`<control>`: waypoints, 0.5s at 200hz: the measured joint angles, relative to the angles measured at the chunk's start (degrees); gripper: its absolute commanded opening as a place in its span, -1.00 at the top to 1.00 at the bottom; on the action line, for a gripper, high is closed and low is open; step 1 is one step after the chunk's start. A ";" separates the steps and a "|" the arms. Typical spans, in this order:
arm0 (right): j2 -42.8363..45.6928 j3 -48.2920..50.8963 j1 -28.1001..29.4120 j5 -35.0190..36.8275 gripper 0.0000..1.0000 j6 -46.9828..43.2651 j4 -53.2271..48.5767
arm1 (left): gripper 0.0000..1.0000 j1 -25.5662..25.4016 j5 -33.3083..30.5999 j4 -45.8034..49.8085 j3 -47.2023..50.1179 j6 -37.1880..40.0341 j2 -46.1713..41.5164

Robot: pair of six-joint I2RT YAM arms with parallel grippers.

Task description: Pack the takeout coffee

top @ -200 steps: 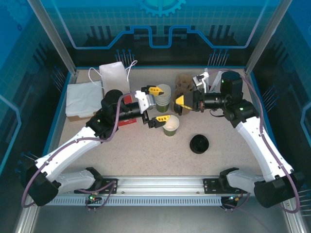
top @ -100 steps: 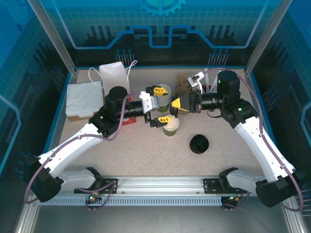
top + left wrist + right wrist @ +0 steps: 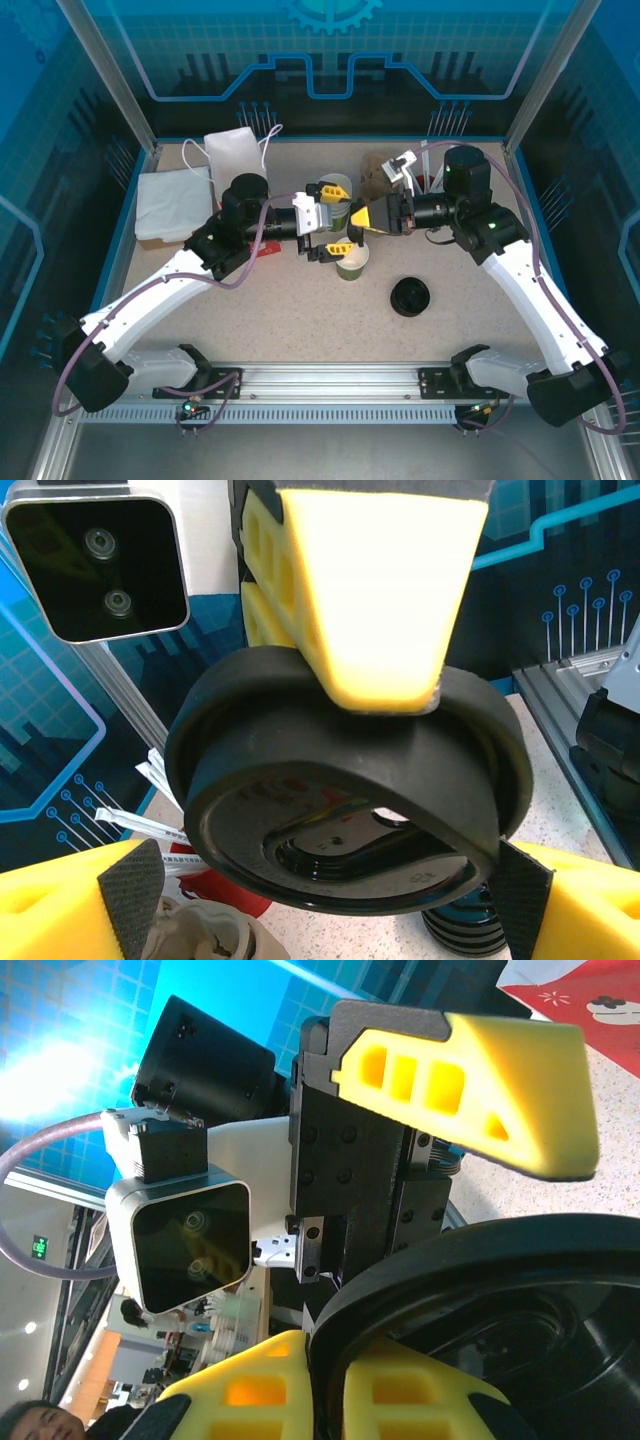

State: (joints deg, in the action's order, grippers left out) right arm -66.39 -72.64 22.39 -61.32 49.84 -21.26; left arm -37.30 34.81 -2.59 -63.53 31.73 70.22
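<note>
Both grippers have come closer together since a second ago. Right gripper [image 3: 358,215] pinches a black lid [image 3: 340,780] by its rim. Left gripper [image 3: 333,217] is spread wide, one finger on each side of that lid. Just beside them, on the near side, the green cup [image 3: 351,262] stands open on the table [image 3: 250,310]. Another lid sits to its right.

You had the top cam high and behind, looking down over the whole table [image 3: 300,320]. Both wrist cams sat very close on the black lid [image 3: 340,810], facing each other. Left view caught the right wrist camera [image 3: 95,565] upper left; right view caught the left wrist camera [image 3: 190,1245] centre left.
</note>
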 measured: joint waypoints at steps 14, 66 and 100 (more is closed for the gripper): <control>-0.07 -0.04 0.33 -0.22 0.79 -0.22 -0.20 | -0.75 0.00 0.24 0.33 -0.07 0.39 0.04; -1.66 -0.35 1.64 -0.66 0.78 -0.87 -0.28 | -0.65 0.00 1.46 1.49 -0.13 1.49 0.31; -1.99 -0.81 1.70 -0.74 0.78 -1.31 -0.52 | -0.57 0.00 1.70 2.25 -0.50 1.60 0.31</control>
State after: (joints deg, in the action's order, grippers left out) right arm -68.38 -73.45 24.10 -62.06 48.53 -21.78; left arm -37.30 36.51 -0.34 -64.03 33.32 70.52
